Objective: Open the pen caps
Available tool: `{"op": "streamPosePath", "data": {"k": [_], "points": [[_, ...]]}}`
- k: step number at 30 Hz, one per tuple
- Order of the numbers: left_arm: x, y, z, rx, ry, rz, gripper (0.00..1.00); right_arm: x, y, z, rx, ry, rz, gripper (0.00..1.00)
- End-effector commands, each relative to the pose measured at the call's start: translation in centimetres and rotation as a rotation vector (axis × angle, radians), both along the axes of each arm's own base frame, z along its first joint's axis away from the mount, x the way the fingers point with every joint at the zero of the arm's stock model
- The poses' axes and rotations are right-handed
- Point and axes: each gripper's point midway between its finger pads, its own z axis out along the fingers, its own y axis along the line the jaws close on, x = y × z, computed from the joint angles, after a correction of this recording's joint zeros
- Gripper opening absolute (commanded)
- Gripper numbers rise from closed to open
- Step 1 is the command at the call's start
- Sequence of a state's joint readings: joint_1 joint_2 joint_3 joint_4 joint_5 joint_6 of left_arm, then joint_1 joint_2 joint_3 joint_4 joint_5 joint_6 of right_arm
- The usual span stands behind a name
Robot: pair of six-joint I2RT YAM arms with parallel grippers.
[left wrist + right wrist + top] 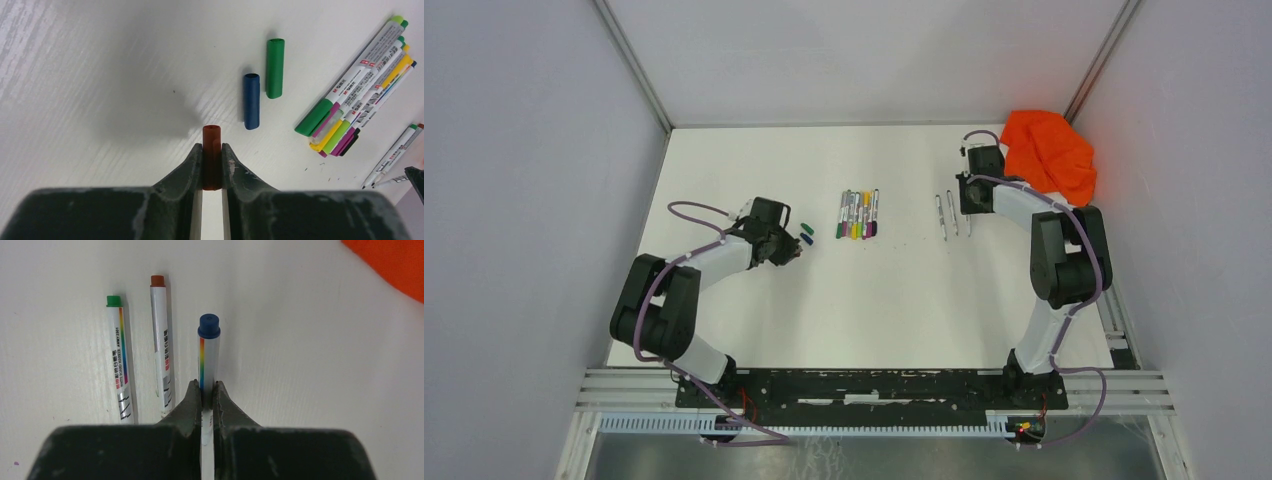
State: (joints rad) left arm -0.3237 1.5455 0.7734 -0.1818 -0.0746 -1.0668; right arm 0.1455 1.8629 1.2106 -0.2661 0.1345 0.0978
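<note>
**Clearances.** Broad bare counter point(874, 310) lay between your arms, nearer than the pen bundle point(858, 214). Ahead and right of your left pincer point(212, 150), gripping the red cap point(211, 135), the blue cap point(251, 100) and green cap point(275, 67) blocked the way; the other side was open. Your right pincer point(208, 387), gripping the blue-ended pen point(208, 355), had two loose pens point(160, 340) just on its left and the orange cloth point(395, 265) near its right.

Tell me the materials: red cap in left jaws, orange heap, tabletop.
Red cap: likely plastic, smooth moulded tube with a dull sheen. Orange heap: fabric, matte, with soft folds. Tabletop: white laminate by the look, faint grain lines, mild gloss; core unclear.
</note>
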Motion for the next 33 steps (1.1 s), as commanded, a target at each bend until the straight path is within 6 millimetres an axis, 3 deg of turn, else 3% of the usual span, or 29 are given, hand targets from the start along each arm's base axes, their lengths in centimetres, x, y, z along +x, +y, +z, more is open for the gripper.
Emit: {"op": "streamPosePath", "data": {"k": [1, 16, 33], "points": [[0.0, 0.5, -0.2, -0.01, 0.006, 0.056, 0.18, 1.2, 0.0, 0.0, 0.007, -0.004, 0.023, 0.04], [0.5, 0.2, -1.1, -0.029, 0.02, 0.072, 0.35, 2.2, 1.0, -2.1, 0.039, 0.046, 0.055, 0.13], [1.6, 0.3, -0.2, -0.05, -0.021, 0.132, 0.3, 2.2, 1.1, -3.0, 0.043, 0.065, 0.059, 0.27]]}}
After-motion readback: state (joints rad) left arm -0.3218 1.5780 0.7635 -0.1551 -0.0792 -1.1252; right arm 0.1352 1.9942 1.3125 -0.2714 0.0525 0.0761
